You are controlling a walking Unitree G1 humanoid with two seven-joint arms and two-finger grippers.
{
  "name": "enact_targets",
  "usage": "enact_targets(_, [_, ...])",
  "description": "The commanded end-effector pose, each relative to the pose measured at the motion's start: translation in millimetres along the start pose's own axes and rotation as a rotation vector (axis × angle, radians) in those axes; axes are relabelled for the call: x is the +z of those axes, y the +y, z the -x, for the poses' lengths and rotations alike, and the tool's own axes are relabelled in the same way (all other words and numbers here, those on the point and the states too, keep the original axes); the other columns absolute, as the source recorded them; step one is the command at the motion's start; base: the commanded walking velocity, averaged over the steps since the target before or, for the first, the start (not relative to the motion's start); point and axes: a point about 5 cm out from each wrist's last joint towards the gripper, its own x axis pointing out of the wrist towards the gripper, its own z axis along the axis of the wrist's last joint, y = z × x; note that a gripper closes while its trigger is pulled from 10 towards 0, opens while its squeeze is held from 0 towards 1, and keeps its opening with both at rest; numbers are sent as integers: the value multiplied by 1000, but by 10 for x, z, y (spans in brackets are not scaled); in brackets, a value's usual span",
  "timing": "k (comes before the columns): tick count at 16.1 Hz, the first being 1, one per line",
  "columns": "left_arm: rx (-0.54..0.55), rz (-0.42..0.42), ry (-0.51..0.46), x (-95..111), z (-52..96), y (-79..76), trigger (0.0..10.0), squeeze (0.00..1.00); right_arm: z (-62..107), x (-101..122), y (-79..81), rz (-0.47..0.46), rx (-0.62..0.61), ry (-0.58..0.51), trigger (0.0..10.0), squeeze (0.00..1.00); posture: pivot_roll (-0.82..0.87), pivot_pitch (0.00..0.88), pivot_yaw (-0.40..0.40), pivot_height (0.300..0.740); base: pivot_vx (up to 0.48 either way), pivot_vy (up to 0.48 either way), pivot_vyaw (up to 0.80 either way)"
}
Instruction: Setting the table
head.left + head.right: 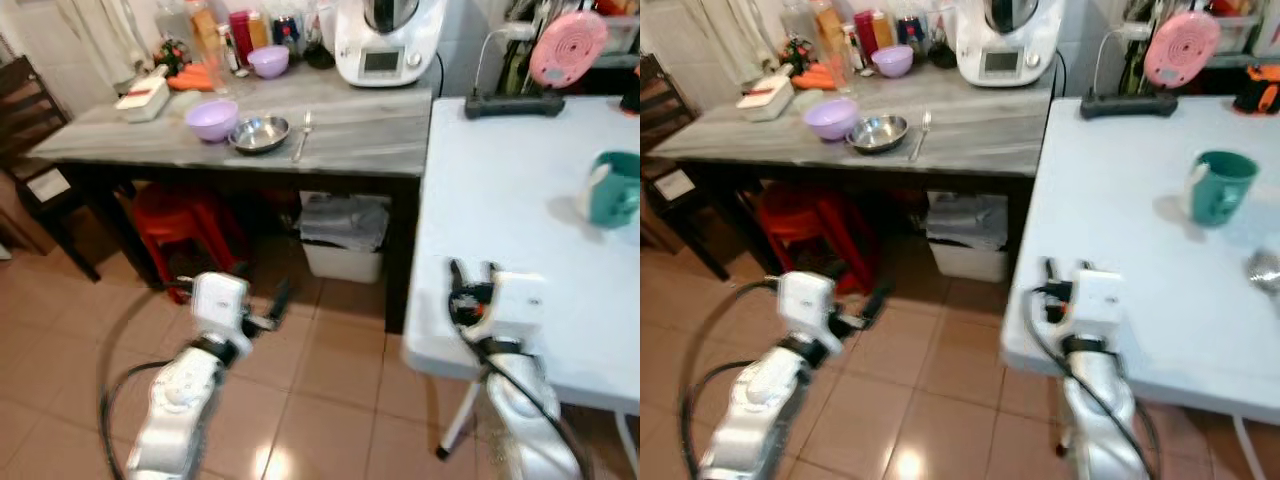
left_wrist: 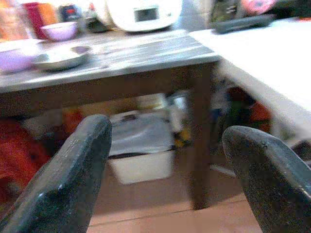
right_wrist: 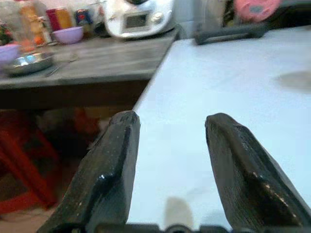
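Note:
On the grey wooden table [image 1: 370,130] stand a purple bowl [image 1: 212,119], a steel bowl [image 1: 260,133] and a spoon [image 1: 303,135] side by side. A second purple bowl [image 1: 268,61] sits further back. A teal mug [image 1: 612,188] stands on the white table [image 1: 500,190] to the right. My left gripper [image 1: 275,305] hangs open and empty over the tile floor, pointing at the grey table [image 2: 121,53]. My right gripper [image 1: 472,272] is open and empty just above the white table's near left corner [image 3: 194,97].
A white kitchen appliance [image 1: 385,40], bottles and a white box crowd the back of the grey table. A power strip [image 1: 512,104] and a pink disc [image 1: 568,47] lie at the white table's far edge. Under the grey table are a red stool [image 1: 185,225] and a white bin [image 1: 343,240]. A dark chair [image 1: 30,150] stands at left.

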Motion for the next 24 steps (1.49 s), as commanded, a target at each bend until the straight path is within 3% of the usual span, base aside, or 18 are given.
enact_targets(1, [20, -21, 8, 15, 32, 99, 10000, 0, -4, 14, 96, -21, 24, -1, 10000, 0, -68, 19, 130, 740, 0, -319, 0])
enact_targets(10, [6, -24, 19, 4, 49, 93, 10000, 0, 5, -32, 98, -20, 21, 18, 10000, 0, -66, 20, 135, 740, 0, -315, 0])
enact_targets(17, [-3, -36, 28, -11, 45, 89, 10000, 0, 0, -62, 100, -24, 22, 31, 10000, 0, -64, 17, 137, 740, 0, -310, -341])
enact_targets(20, [-9, -18, 35, -36, 50, 74, 10000, 0, 1, -73, 110, -29, 22, 34, 10000, 0, -66, 18, 137, 740, 0, 0, 0])
enact_targets(24, [-110, 20, 34, -62, 74, 19, 10000, 0, -25, -90, 137, -55, -7, 53, 10000, 0, -68, 26, 139, 740, 0, 0, 0])
